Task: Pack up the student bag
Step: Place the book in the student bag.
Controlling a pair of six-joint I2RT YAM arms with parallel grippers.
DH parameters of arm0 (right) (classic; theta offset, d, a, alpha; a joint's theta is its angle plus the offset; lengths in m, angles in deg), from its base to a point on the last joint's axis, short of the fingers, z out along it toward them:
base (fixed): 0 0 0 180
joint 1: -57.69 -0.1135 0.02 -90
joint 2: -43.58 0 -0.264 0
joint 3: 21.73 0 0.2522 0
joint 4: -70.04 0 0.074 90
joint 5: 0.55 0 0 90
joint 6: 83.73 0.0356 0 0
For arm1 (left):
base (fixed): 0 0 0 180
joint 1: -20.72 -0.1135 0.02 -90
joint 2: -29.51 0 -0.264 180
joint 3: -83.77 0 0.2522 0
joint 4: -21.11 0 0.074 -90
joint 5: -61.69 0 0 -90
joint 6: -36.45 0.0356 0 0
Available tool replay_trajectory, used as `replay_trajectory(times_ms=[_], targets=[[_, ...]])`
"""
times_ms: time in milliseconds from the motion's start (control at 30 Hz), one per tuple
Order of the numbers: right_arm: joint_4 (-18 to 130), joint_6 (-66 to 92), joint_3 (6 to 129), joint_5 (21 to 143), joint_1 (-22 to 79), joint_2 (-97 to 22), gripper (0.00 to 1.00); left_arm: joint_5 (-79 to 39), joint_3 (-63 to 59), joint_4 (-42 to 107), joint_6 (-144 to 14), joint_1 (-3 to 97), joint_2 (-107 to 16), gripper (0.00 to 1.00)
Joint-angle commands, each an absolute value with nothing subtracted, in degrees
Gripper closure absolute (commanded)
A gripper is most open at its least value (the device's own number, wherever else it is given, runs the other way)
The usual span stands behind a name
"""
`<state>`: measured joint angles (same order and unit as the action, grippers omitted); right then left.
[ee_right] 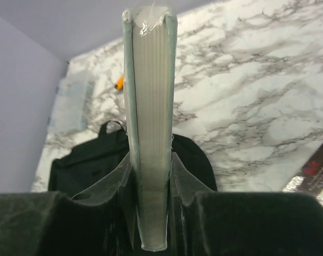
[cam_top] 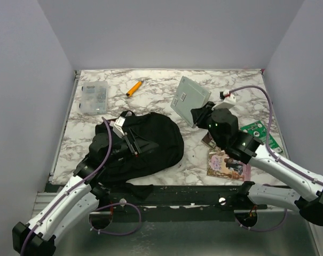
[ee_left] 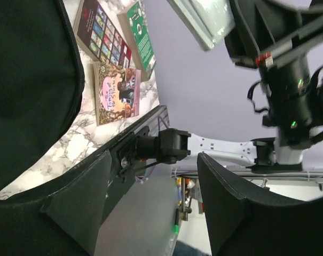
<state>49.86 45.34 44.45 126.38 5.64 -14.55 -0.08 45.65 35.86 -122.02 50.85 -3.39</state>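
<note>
Holding pale book (cam_top: 189, 96) clamped in right gripper (cam_top: 197, 114), student bag (cam_top: 150, 146) lying leftward, left gripper (cam_top: 128, 134) nearer, jaws apart above it.

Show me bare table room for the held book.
Bare marble: the back strip right of the orange marker, and the gap between the student bag and the books. Crowded: the right front, where those books lie.

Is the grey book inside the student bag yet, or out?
Out. The right jaws clamp the grey book by its edge, lifted over the table, to the right of the student bag.
</note>
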Motion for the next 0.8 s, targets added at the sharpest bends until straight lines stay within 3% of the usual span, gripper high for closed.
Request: replay_trajectory(times_ms=[0,233,567,767], targets=[[43.6,42.5,52.7,112.7,14.8,-18.1,1.00,-4.5,41.7,38.8,-118.4,55.2,-6.3,0.32],[38.3,38.5,55.1,112.7,25.6,-18.5,1.00,-10.1,33.1,47.8,-110.5,59.8,-11.0,0.32],[37.8,36.6,48.4,114.6,25.9,-7.3,1.00,-26.0,23.3,56.3,-105.8,70.5,-20.8,0.32],[34.3,34.6,45.3,119.5,25.9,-4.0,1.00,-38.4,9.9,65.2,-104.8,76.2,-36.5,0.32]])
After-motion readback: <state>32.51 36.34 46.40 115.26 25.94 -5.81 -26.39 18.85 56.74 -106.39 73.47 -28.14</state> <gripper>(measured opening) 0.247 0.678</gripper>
